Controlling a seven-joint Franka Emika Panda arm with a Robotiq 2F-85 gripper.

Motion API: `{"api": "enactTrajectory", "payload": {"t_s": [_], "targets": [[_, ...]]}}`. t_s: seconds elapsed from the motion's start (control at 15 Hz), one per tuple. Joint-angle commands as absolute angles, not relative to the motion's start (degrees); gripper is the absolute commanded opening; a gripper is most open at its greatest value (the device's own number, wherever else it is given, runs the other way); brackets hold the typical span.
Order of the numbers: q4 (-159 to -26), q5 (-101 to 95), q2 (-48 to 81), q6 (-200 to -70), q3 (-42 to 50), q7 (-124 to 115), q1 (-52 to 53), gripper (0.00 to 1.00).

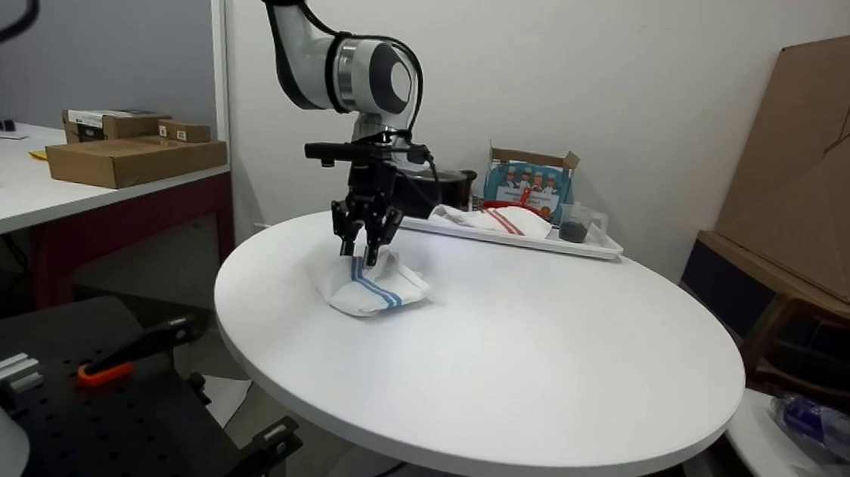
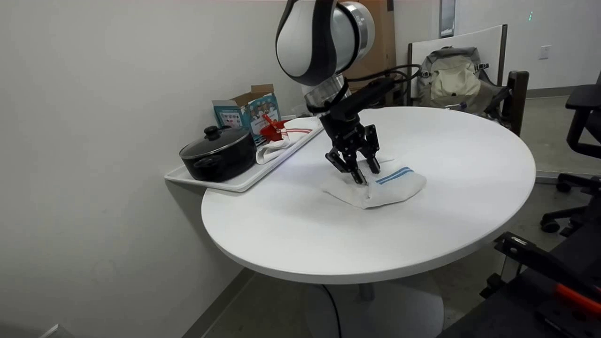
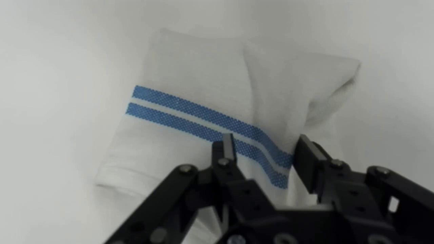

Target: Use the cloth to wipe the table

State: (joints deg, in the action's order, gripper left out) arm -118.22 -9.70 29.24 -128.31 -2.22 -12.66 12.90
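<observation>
A white cloth with two blue stripes (image 1: 359,303) lies crumpled and partly folded on the round white table (image 1: 537,361). In the other exterior view the cloth (image 2: 396,190) also lies flat at its edges and is raised near the fingers. My black gripper (image 1: 359,254) points down onto the cloth, fingertips at its surface. In the wrist view the gripper's fingers (image 3: 264,144) stand apart, with striped cloth (image 3: 193,67) below and between them. The right finger touches or nearly touches a raised fold. Whether the tips press on the cloth is hidden.
A white tray (image 2: 249,180) at the table's wall-side edge holds a black lidded pot (image 2: 218,155), a red-striped cloth (image 1: 517,221), a red item (image 2: 272,130) and a clear cup (image 1: 575,224). A blue box (image 1: 526,182) stands behind. A side desk (image 1: 11,198) holds cardboard boxes.
</observation>
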Motion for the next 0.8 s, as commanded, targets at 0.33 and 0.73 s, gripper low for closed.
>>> {"api": "enactTrajectory", "payload": {"t_s": [0.33, 0.73], "targets": [[-121.96, -9.44, 16.16, -122.77, -2.37, -8.09, 9.33, 1.00], [-123.22, -8.87, 7.67, -119.84, -2.17, -12.16, 8.02, 1.00]]}}
